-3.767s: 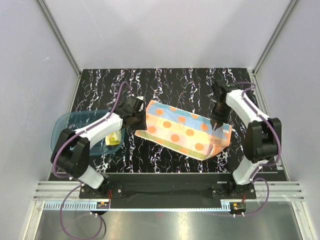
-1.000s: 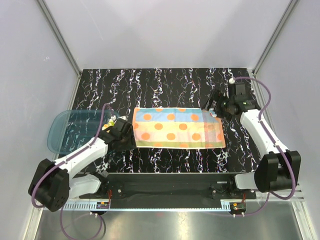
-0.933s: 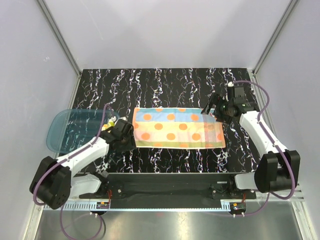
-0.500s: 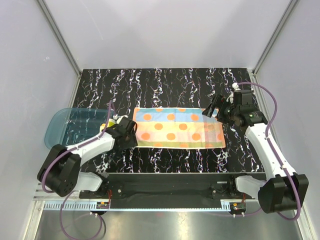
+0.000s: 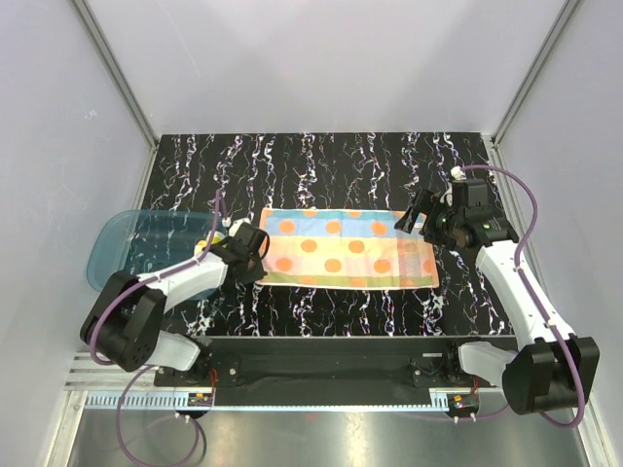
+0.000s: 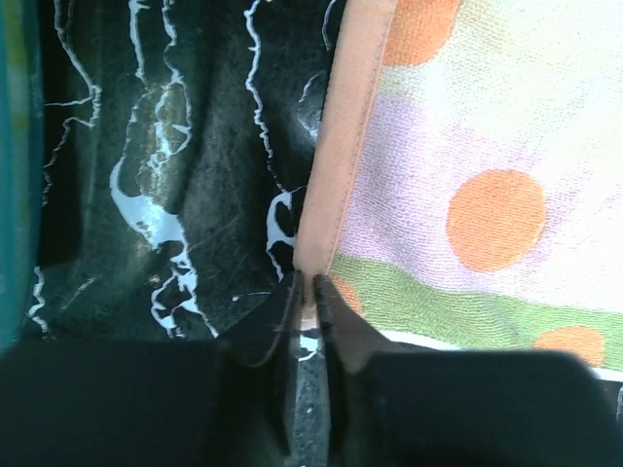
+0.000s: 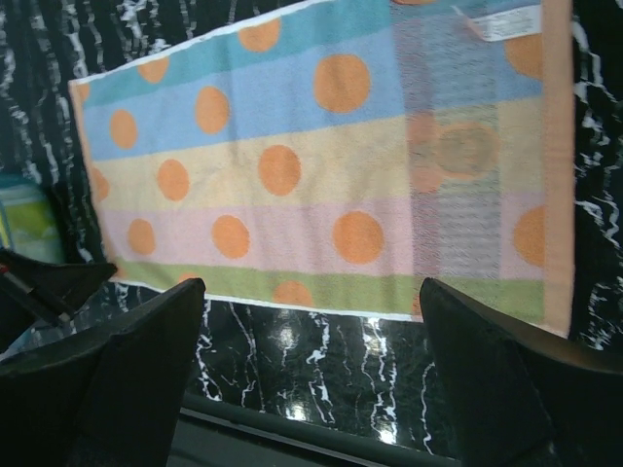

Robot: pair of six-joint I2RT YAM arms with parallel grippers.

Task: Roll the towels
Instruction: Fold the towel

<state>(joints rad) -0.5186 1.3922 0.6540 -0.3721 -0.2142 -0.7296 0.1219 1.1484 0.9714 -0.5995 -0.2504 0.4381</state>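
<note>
Flat across the middle of the black, white-veined stone-look counter (image 5: pixel 321 165): a soft terry towel (image 5: pixel 348 248), rectangular, banded in blue, cream, lilac and green, dotted orange, hemmed in orange at both short ends. At its near-left corner, the left gripper (image 6: pixel 308 282), nearly together, pinching the tip of the hem. Over the far-right corner, the right gripper (image 5: pixel 417 216), spread wide, holding nothing. Off to the left, a translucent blue plastic tray (image 5: pixel 127 248).
</note>
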